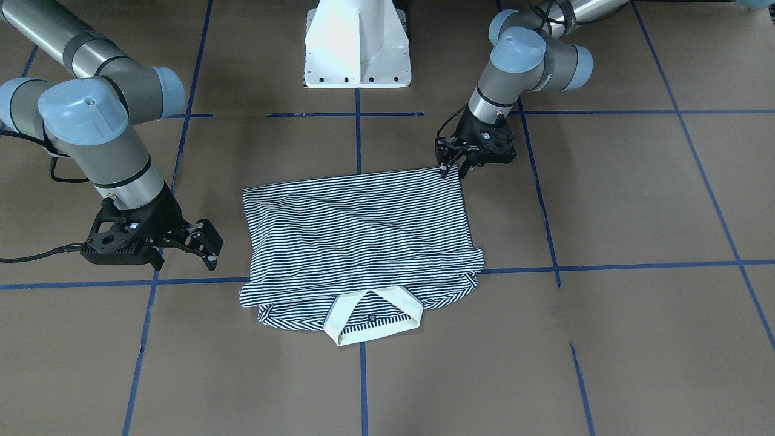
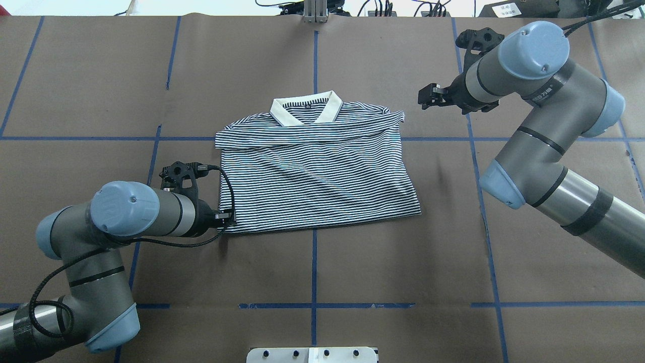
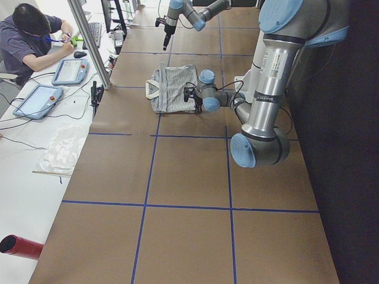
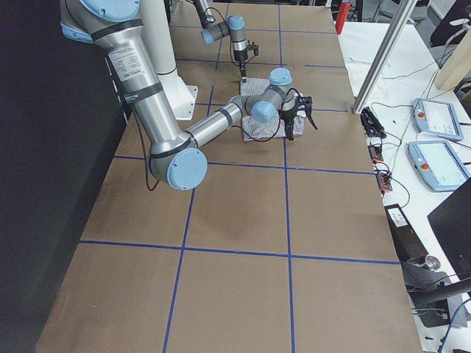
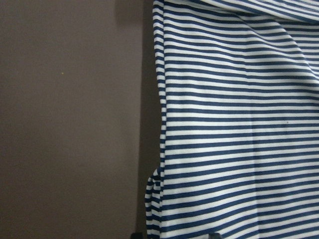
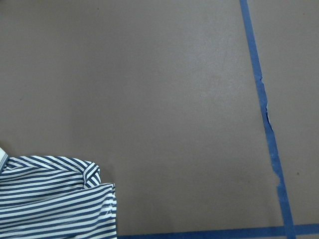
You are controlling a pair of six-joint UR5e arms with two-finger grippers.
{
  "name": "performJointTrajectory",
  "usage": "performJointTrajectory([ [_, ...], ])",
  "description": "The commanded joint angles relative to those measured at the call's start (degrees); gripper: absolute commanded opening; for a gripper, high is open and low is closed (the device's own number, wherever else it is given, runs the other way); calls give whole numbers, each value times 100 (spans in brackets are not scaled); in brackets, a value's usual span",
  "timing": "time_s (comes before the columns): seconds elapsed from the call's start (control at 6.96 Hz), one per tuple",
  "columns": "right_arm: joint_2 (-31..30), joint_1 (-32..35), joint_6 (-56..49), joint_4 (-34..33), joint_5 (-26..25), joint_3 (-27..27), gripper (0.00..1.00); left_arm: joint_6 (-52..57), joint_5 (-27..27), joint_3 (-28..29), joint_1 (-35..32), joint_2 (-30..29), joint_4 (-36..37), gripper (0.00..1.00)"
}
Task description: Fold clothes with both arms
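Observation:
The striped polo shirt [image 1: 357,230] [image 2: 317,171] lies flat on the brown table, folded into a rough rectangle. Its cream collar [image 1: 372,315] [image 2: 305,107] points away from the robot. My left gripper [image 1: 454,169] [image 2: 225,218] is low at the shirt's near-left corner, jaws open, with the hem edge at its fingertips. The left wrist view shows that striped edge [image 5: 239,124] close up. My right gripper [image 1: 209,244] [image 2: 426,97] hovers open and holds nothing, off the shirt's far-right shoulder. That shoulder corner [image 6: 50,199] shows in the right wrist view.
The white pedestal [image 1: 357,42] [image 2: 312,354] stands at the robot's side of the table. Blue tape lines [image 2: 315,262] cross the brown surface. A person [image 3: 29,35] sits at a side desk with tablets [image 3: 38,100] beyond the table's far edge.

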Motion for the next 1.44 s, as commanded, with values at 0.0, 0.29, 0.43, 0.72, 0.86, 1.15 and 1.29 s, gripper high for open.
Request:
performJointTrajectory([
  [0.0, 4, 8, 1, -1, 0, 10, 100, -5, 1, -11, 14, 3, 0, 0],
  [0.29, -5, -1, 10, -1, -9, 10, 100, 47, 27, -142, -30, 81, 9, 0],
  [0.43, -5, -1, 10, 8, -9, 10, 100, 248, 27, -143, -135, 125, 18, 0],
  [0.72, 4, -1, 10, 8, -9, 1, 100, 1587, 1, 362, -1088, 82, 9, 0],
  [0.86, 4, -10, 19, 8, -18, 1, 100, 2204, -8, 871, -1659, -40, -17, 0],
  [1.15, 12, -19, 45, 8, -18, 1, 100, 2876, 18, 2973, -2663, -1570, -261, 0],
  [1.29, 13, -19, 45, 8, -18, 1, 100, 2878, 592, 4630, -2763, -2458, -1342, 0],
])
